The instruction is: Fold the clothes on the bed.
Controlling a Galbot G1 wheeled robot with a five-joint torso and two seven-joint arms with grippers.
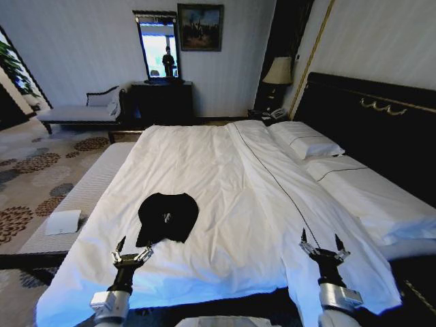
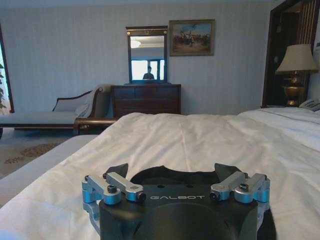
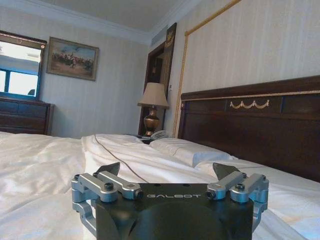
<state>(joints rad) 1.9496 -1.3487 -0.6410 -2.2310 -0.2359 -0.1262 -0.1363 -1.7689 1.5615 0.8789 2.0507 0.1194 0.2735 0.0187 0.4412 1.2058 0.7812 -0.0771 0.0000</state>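
Clothes: one black T-shirt, spread out flat on the white duvet, near the foot of the bed on my left side.
Left gripper: fingers spread wide, holding nothing, poised just short of the shirt's near edge; I judge it is lined up for a first grasp.
Right gripper: also spread wide and empty, over bare duvet well apart from the shirt, probably waiting its turn.
Count: one garment, two grippers, two pillows by the headboard.
Progress: folding not yet begun, judging by the flat, spread-out shirt.
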